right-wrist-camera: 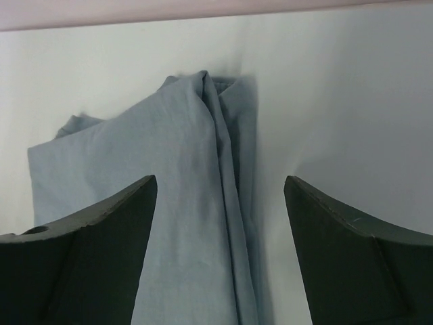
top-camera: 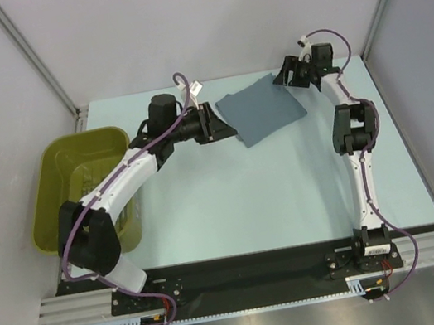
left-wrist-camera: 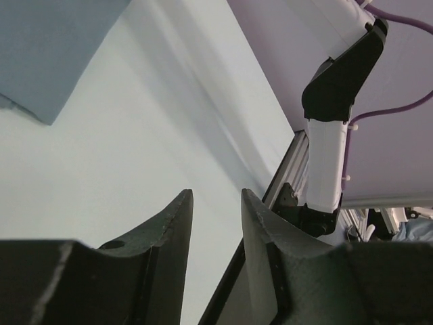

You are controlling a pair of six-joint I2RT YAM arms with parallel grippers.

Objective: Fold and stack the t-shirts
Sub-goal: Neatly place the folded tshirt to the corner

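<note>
- From the top camera I see the plain slate blue-grey cotton t-shirt point(top-camera: 263, 112), folded into a small rectangle. It lies on the pale mint table point(top-camera: 232, 202) in the far middle part, turned a little askew.
- Only this view shows the olive-green plastic basket point(top-camera: 50, 171). It stands at the left edge of the table, well apart from the shirt, and the left arm passes over it.
- The top view puts the left gripper point(top-camera: 228, 127) just beside the left edge of the shirt and the right gripper point(top-camera: 280, 79) at its far right corner. How far each one is open I cannot read from here.
- The left wrist camera answers for the left gripper point(left-wrist-camera: 215, 217): its black fingers point(left-wrist-camera: 172, 230) stand close, with only a narrow gap, and nothing is between them. Bare table is under them, and one corner of the shirt point(left-wrist-camera: 47, 47) lies apart.
- The same view also catches a white and black link of the right arm point(left-wrist-camera: 331, 135).
- The right wrist camera shows the right gripper point(right-wrist-camera: 220, 183) spread wide, with the bunched folded edge of the shirt point(right-wrist-camera: 169, 203) lying between its fingers point(right-wrist-camera: 101, 237). It holds nothing, and I cannot tell if the tips touch the cloth.
</note>
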